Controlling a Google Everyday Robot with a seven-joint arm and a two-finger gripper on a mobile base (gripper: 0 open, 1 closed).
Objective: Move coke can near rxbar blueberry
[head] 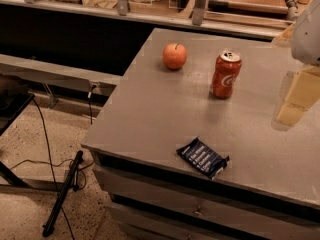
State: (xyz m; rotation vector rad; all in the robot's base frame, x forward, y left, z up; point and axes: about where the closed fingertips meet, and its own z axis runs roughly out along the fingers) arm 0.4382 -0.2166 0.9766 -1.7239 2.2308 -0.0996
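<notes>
Presently the red cylindrical coke can [226,75] stands well apart from the flat navy-wrapped rxbar blueberry [202,157]; the gripper [292,106] hangs at the right, its grip unclear.

Gripper [292,104] at right edge: pale yellow, blocky, semi-see-through segments. Above it, a smooth white rounded arm shell [307,31].

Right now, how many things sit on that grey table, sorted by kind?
Fruit: 1, the round orange-red apple
Drink cans: 1, the red cylindrical coke can
Snack bars: 1, the flat navy-blue rxbar blueberry
Total: 3
The robot's gripper hangs above the table at its right side, apart from the can.
</notes>
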